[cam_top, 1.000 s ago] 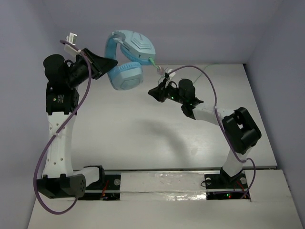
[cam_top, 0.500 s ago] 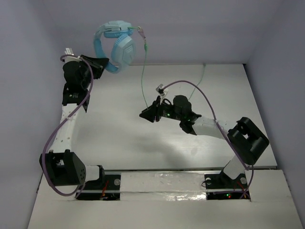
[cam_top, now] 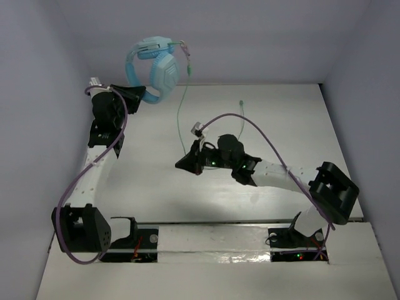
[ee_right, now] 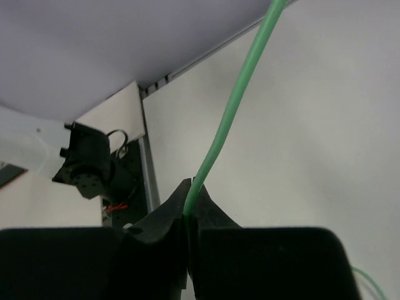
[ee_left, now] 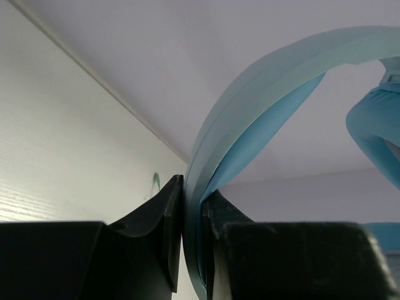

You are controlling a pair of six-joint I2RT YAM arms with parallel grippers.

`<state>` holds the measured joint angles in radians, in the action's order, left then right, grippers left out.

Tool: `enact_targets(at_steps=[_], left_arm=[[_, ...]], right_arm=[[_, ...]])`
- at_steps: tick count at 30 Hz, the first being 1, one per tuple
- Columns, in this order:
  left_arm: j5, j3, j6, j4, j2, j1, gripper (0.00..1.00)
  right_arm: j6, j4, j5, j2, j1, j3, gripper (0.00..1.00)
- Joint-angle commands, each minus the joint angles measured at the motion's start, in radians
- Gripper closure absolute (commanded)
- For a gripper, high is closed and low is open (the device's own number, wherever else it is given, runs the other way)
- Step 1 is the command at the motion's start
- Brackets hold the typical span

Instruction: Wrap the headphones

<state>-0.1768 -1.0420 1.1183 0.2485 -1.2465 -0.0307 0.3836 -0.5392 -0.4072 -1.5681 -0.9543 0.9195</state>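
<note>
Upper left, the left tool [cam_top: 139,94] clamps the headphones [cam_top: 153,65] high, seemingly so their cable [cam_top: 180,119] hangs free for the right tool [cam_top: 181,164] pinching it mid-frame.

Nothing here can be read. I can make out no lettering, brand or number on the headphones [cam_top: 153,69], on the left arm [cam_top: 87,181], on the right arm [cam_top: 281,176] or on the table [cam_top: 300,125]; both wrist views show only plain surfaces.
</note>
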Motion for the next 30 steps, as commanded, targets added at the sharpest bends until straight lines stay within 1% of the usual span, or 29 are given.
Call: enact_targets(at_steps=[1, 2, 3, 5, 6, 8, 10, 11, 12, 13, 14, 15, 16, 18, 20, 21, 22, 23, 24, 26, 27, 28, 29, 30], left_arm=[[0.042, -0.082, -0.066, 0.075, 0.139, 0.002, 1.00], [0.046, -0.090, -0.081, 0.048, 0.145, 0.002, 1.00], [0.056, -0.096, -0.101, 0.041, 0.151, 0.002, 1.00], [0.082, -0.127, -0.118, 0.014, 0.148, 0.002, 1.00], [0.094, -0.134, -0.123, 0.011, 0.144, 0.002, 1.00], [0.167, -0.144, -0.143, -0.001, 0.139, -0.027, 1.00], [0.277, -0.156, -0.161, -0.024, 0.121, -0.050, 1.00], [0.313, -0.155, -0.170, -0.037, 0.116, -0.093, 1.00], [0.359, -0.155, -0.182, -0.043, 0.107, -0.122, 1.00], [0.450, -0.150, -0.196, -0.048, 0.102, -0.153, 1.00], [0.498, -0.151, -0.234, -0.055, 0.095, -0.185, 1.00], [0.552, -0.150, -0.254, -0.057, 0.079, -0.248, 1.00], [0.616, -0.142, -0.271, -0.058, 0.073, -0.271, 1.00], [0.632, -0.124, -0.278, -0.060, 0.053, -0.311, 1.00], [0.657, -0.076, -0.279, -0.032, 0.056, -0.337, 1.00], [0.672, -0.066, -0.304, -0.031, 0.059, -0.348, 1.00], [0.713, -0.058, -0.322, -0.034, 0.056, -0.376, 1.00], [0.735, -0.059, -0.343, -0.052, 0.050, -0.388, 1.00], [0.752, -0.056, -0.357, -0.058, 0.032, -0.397, 1.00], [0.755, -0.041, -0.406, -0.063, 0.010, -0.423, 1.00], [0.772, -0.035, -0.416, -0.067, -0.016, -0.435, 1.00], [0.787, -0.026, -0.443, -0.063, -0.028, -0.448, 1.00], [0.771, 0.008, -0.457, -0.026, -0.037, -0.462, 1.00], [0.755, 0.025, -0.466, -0.011, -0.054, -0.472, 1.00]], right_arm=[[-0.035, 0.025, -0.026, 0.079, 0.077, 0.025, 0.96], [-0.029, 0.030, -0.059, 0.074, 0.077, 0.034, 0.94], [-0.025, 0.085, -0.093, 0.062, 0.077, 0.073, 0.85], [0.003, 0.102, -0.163, 0.028, 0.059, 0.082, 0.84], [0.032, 0.090, -0.168, 0.023, 0.048, 0.075, 0.84], [0.066, 0.099, -0.162, 0.007, 0.017, 0.068, 0.83], [0.093, 0.120, -0.154, 0.000, -0.009, 0.071, 0.81], [0.092, 0.157, -0.118, -0.006, -0.023, 0.105, 0.79], [0.080, 0.242, -0.086, -0.009, -0.047, 0.128, 0.78], [0.071, 0.280, -0.059, -0.010, -0.060, 0.149, 0.78], [0.060, 0.326, -0.027, -0.012, -0.070, 0.201, 0.78], [0.043, 0.417, -0.012, -0.018, -0.081, 0.231, 0.77], [0.032, 0.461, 0.010, -0.018, -0.101, 0.258, 0.77], [-0.004, 0.577, 0.059, -0.011, -0.112, 0.318, 0.78], [-0.011, 0.590, 0.123, 0.017, -0.112, 0.318, 0.79], [-0.031, 0.616, 0.151, 0.028, -0.112, 0.299, 0.80], [-0.041, 0.660, 0.189, 0.029, -0.112, 0.312, 0.80], [-0.052, 0.718, 0.255, 0.023, -0.112, 0.332, 0.80], [-0.067, 0.814, 0.272, 0.019, -0.112, 0.349, 0.81], [-0.089, 0.902, 0.292, 0.028, -0.112, 0.403, 0.83], [-0.109, 0.986, 0.310, 0.037, -0.112, 0.422, 0.83], [-0.123, 1.028, 0.333, 0.049, -0.112, 0.465, 0.84], [-0.136, 1.070, 0.384, 0.065, -0.112, 0.490, 0.84], [-0.168, 1.144, 0.402, 0.066, -0.112, 0.521, 0.83]])
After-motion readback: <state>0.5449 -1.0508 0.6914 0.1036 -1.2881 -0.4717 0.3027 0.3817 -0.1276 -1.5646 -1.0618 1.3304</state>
